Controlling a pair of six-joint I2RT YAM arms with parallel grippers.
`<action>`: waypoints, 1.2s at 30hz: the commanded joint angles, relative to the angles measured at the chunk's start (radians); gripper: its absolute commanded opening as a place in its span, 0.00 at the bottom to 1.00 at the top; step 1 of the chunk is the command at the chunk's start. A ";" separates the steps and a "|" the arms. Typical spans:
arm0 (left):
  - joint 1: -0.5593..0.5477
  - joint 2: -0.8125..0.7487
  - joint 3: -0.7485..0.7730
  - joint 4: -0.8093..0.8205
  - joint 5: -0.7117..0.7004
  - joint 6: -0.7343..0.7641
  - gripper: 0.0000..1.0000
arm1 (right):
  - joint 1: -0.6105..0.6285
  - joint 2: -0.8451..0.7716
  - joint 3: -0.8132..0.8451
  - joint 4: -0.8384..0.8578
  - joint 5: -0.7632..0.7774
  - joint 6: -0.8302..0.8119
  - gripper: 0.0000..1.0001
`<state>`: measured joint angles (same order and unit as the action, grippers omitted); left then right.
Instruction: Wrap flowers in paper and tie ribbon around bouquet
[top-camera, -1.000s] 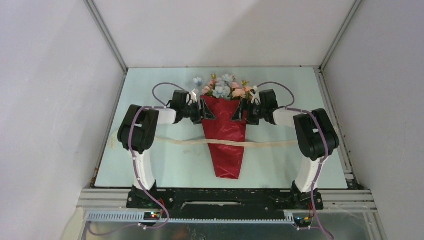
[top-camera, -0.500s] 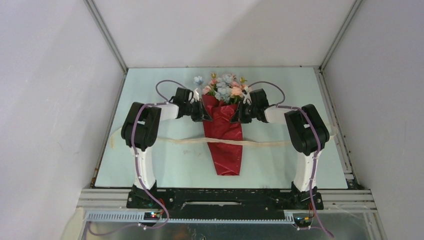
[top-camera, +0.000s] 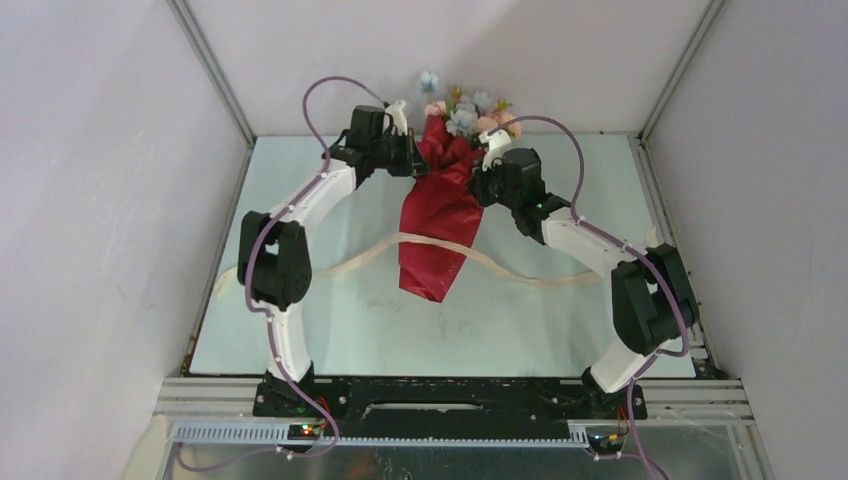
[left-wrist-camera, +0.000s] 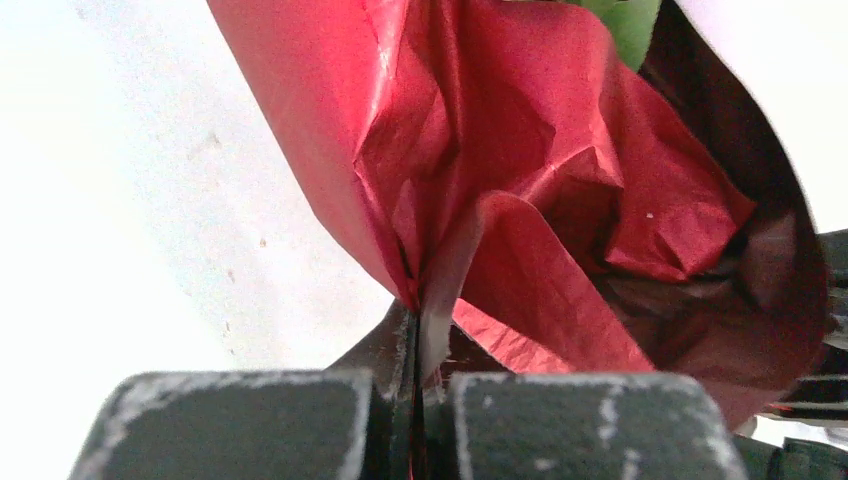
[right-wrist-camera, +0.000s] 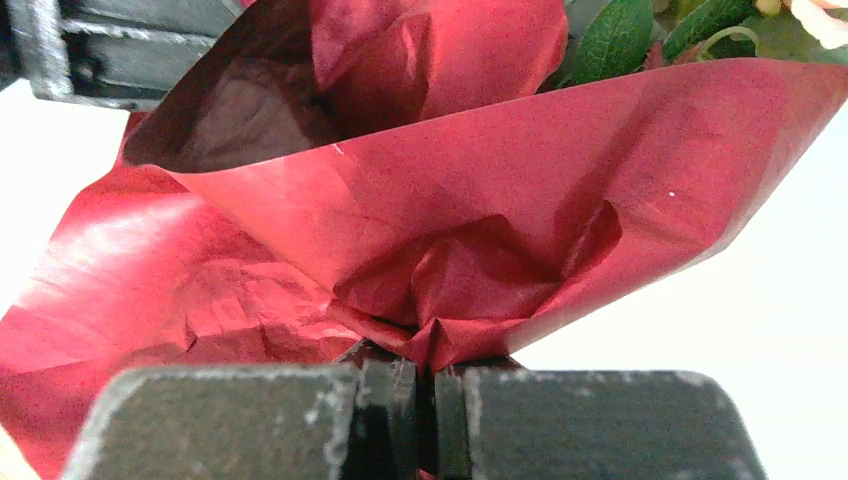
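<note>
From above, one cone of glossy, crinkled red paper (top-camera: 440, 225) tilts over the pale table (top-camera: 330, 330). Pink and pale blue flowers (top-camera: 470, 112) bunch at its wide mouth. One flat cream ribbon (top-camera: 520, 275) curves across the paper's lower half. Two hands pinch its upper edges: left hand (top-camera: 408, 158), right hand (top-camera: 482, 180).

Left wrist: jaws closed on a creased red fold.

Right wrist: jaws clamped on crumpled paper, green leaves above.

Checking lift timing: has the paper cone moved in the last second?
Yes. The paper, with the flowers, moved up-image: flower heads were inside the table's far edge, now past it.
</note>
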<state>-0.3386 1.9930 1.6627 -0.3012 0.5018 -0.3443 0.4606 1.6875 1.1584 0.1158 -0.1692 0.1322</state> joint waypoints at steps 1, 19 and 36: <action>-0.037 -0.142 0.073 -0.022 -0.081 0.120 0.00 | 0.019 -0.082 0.037 0.132 0.155 -0.142 0.00; -0.240 -0.577 -0.266 0.343 -0.599 0.389 0.00 | 0.167 -0.286 -0.133 0.547 0.514 -0.513 0.00; -0.319 -0.768 -0.286 0.191 -0.686 0.286 0.00 | 0.321 -0.535 -0.112 0.117 0.661 -0.341 0.00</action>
<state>-0.6365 1.3640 1.4433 -0.1051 -0.1040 0.0204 0.7212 1.2423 1.0286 0.4156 0.3462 -0.2871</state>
